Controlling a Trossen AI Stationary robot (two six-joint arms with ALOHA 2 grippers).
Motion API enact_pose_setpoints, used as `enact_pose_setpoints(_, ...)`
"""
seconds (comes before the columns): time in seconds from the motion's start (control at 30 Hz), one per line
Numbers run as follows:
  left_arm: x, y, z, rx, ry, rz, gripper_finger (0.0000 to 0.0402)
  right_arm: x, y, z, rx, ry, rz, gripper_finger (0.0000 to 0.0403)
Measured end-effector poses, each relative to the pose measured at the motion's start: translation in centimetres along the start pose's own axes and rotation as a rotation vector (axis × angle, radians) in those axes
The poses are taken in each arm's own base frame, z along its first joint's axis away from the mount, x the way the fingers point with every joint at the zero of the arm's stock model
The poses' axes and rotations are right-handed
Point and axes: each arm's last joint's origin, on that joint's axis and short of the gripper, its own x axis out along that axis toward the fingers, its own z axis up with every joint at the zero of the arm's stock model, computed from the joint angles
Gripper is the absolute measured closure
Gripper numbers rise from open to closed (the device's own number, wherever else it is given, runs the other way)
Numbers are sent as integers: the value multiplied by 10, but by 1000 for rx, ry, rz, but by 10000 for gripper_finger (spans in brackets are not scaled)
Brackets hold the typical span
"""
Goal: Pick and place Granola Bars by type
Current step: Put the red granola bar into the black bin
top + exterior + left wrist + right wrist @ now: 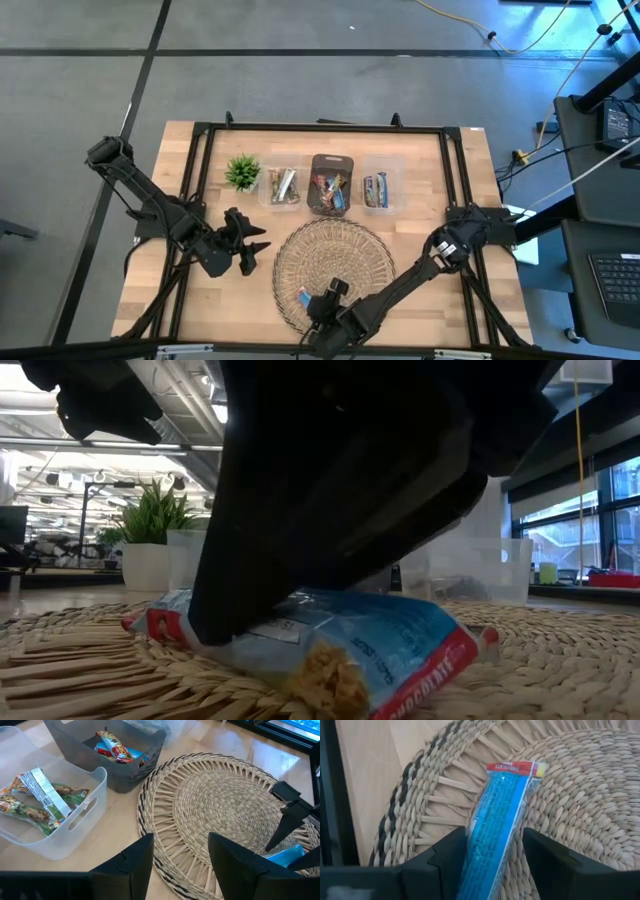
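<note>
The right hand (pixel 492 857) is down at the near edge of the woven mat (pixel 350 250), its fingers open on both sides of a blue granola bar (pixel 497 815) lying flat there. The left hand (pixel 250 250) hovers open over the counter (pixel 455 215), left of the mat. Other bars fill three bins (pixel 330 185) beyond.

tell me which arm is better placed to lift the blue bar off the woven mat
Right. The right gripper already has a finger on each side of the blue bar lying on the woven mat. The left gripper hangs open beside the mat's other edge, away from the bar.
</note>
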Motion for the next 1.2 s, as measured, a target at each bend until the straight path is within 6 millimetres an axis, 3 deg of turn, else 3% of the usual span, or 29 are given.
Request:
enact_pose_setpoints(0.67, 0, 0, 0, 9, 0, 0, 221, 1, 1, -1, -21, 23, 23, 205)
enact_pose_setpoints(1.2, 0, 0, 0, 10, 0, 0, 221, -1, 1, 0, -23, 23, 21, 331)
